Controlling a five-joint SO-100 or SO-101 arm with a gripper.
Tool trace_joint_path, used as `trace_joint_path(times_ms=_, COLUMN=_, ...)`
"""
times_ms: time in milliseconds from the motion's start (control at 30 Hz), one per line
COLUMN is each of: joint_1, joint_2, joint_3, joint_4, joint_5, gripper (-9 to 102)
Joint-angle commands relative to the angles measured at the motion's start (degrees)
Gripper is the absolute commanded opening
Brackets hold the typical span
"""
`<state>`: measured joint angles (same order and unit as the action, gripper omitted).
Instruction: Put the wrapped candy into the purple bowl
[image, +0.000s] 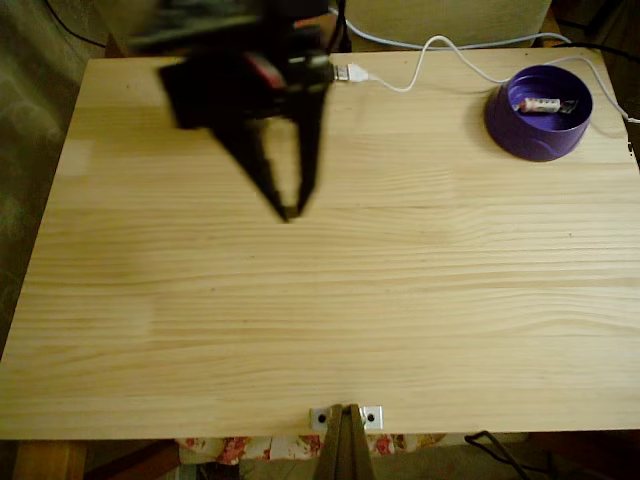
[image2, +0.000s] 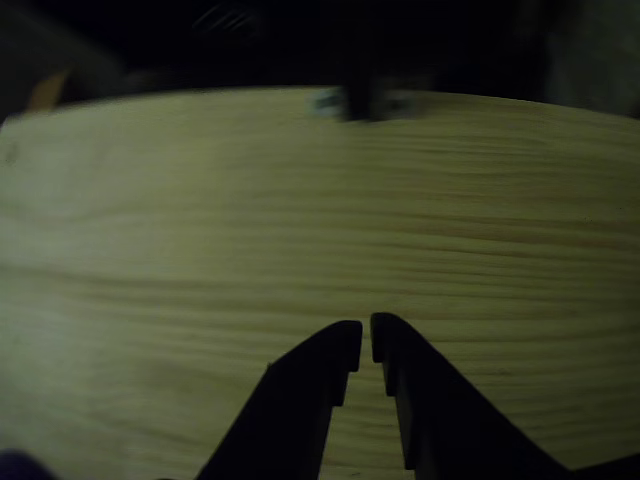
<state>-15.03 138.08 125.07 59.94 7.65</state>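
In the fixed view the candy (image: 541, 104) already lies inside the bowl (image: 537, 128), which sits near the far right corner of the pale, straight-grained pine worktop (image: 320, 300). The placing looks done; what remains seems only to draw the arm back clear. The black gripper (image: 290, 211) hangs well left of the bowl, blurred, its tapered fingers nearly pinched together on nothing. In the other view the fingers (image2: 330, 350) show as dark, blunt wedges, a slim gap between the tips, empty above the bare wood.
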Motion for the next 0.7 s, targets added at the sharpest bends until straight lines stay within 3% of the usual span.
trace_joint_path(times_ms=0, joint_1=7.82, joint_2=10.2, joint_3=4.83, joint_4=-2.37, joint_5=0.88, gripper=0)
trace_joint_path(times_ms=333, joint_1=13.97, joint_2=26.63, joint_3=22.94, joint_4=-2.46, joint_5=-0.18, gripper=0)
trace_joint_path(times_ms=667, joint_1=20.83, joint_2=26.02, joint_3=33.84, joint_4=-10.28, joint_5=-5.36, gripper=0)
